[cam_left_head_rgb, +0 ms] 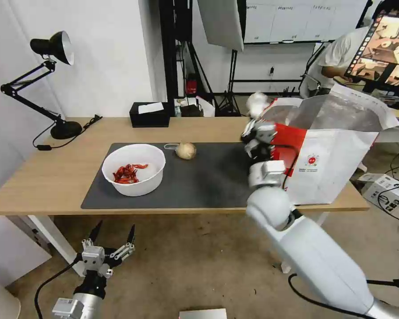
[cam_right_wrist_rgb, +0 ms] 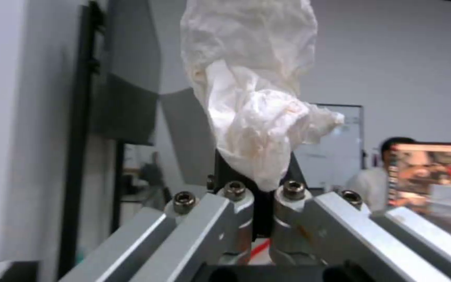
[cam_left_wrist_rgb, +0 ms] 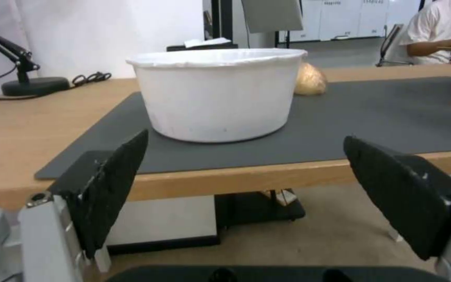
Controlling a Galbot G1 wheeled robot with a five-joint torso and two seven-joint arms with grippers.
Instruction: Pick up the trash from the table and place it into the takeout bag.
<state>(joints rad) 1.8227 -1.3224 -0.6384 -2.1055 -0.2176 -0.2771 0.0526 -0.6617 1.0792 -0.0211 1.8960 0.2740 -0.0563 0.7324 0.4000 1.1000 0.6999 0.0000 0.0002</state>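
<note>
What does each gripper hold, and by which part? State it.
Right gripper pinches the crumpled white tissue by its narrow lower end. Left gripper is open, holding nothing.

**Hidden and cut off**

The large boxy red-and-white takeout bag [cam_left_head_rgb: 337,150] hides its floor behind its own wall. In the left wrist view, the beige onion-like ball [cam_left_wrist_rgb: 309,80] sits half concealed beyond the white round bowl [cam_left_wrist_rgb: 217,94], ahead of the spread jaws.

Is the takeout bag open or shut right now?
Open. The takeout bag stands upright at the table's right end, its mouth spread so the foil lining shows; the right gripper holds the crumpled tissue beside the mouth.
</note>
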